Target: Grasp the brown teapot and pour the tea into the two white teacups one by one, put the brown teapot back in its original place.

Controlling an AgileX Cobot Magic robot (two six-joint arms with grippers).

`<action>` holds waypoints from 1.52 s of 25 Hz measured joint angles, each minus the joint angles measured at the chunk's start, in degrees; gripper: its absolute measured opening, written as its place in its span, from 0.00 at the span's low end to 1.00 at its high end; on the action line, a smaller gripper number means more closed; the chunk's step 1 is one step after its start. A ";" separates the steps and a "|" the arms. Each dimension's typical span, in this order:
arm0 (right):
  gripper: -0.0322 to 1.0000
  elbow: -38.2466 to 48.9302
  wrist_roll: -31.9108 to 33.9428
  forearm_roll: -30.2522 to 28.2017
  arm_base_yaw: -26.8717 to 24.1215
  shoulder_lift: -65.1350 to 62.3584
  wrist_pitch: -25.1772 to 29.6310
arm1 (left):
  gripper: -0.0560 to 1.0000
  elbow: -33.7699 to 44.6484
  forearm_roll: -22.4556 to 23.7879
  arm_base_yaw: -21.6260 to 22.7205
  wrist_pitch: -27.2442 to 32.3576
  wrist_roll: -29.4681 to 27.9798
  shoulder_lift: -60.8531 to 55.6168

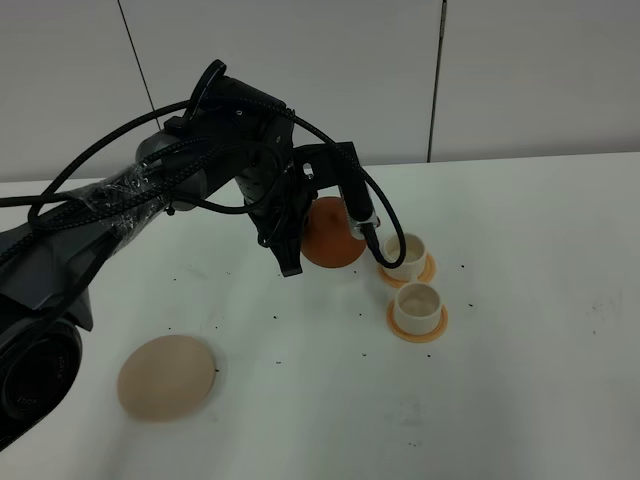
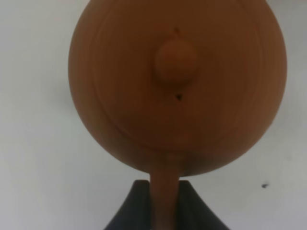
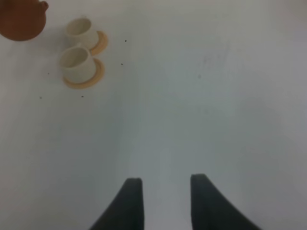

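Near the centre of the high view, the left gripper [image 2: 164, 194] is clamped on the straight handle of the squat reddish-brown clay teapot [image 1: 333, 238]. It holds the pot just beside the upper cream-white cylindrical teacup [image 1: 406, 250], probably to line up the spout. At lower left the round beige coaster [image 1: 167, 377] awaits its return. The right gripper [image 3: 165, 184] hangs part-open and empty over the speckled white tabletop [image 1: 530, 250]; pale wall panels [image 1: 500, 70] stand behind.
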 joint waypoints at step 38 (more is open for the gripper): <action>0.26 0.00 0.00 0.00 0.00 0.00 0.00 | 0.21 -3.45 3.81 0.00 -6.55 11.60 4.42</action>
